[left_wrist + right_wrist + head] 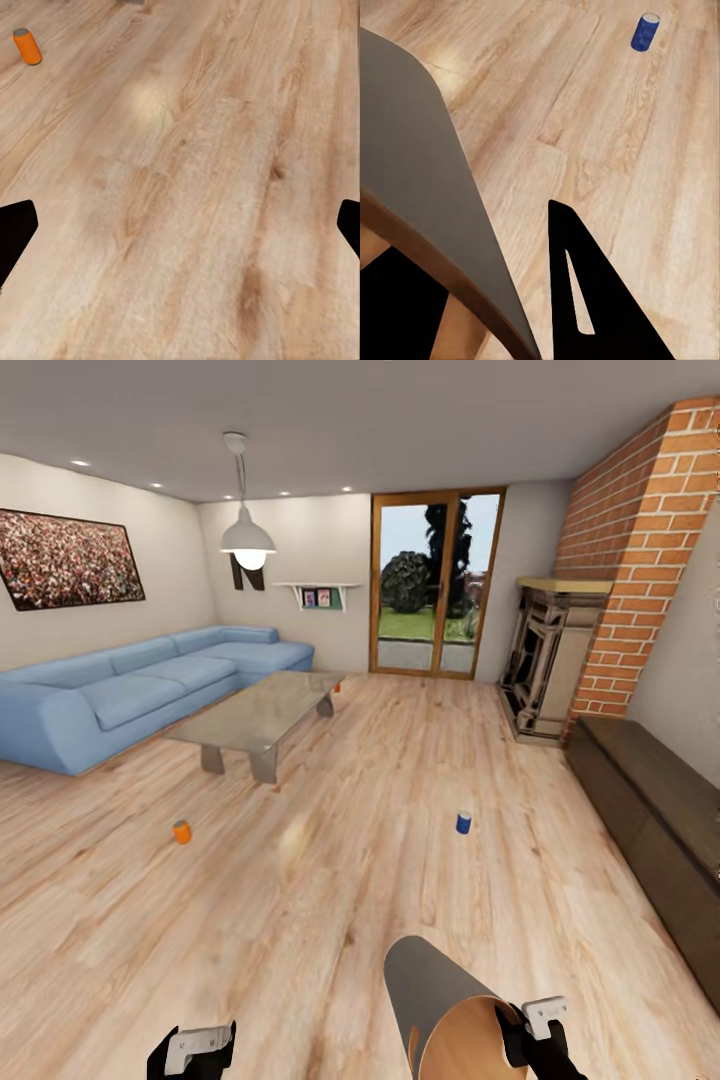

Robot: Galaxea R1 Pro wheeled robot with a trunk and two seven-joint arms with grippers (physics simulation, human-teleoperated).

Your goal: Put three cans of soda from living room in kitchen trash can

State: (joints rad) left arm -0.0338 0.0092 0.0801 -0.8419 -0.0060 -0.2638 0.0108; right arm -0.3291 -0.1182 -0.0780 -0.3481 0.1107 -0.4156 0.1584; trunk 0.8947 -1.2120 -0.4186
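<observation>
With the bin (440, 1010) gripped at its rim by the right hand (528, 1032) and the left hand (195, 1050) spread wide, the blue can (463, 822) on the floor is probably best approached first, bin kept level.

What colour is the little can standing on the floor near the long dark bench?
Dark blue with a silvery top: the soda can, seen best in the right wrist view.

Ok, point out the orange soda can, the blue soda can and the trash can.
orange soda can (181, 832), head view, middle of its side.
blue soda can (463, 823), head view, middle of its side.
trash can (430, 985), head view, grey outer wall.
</observation>
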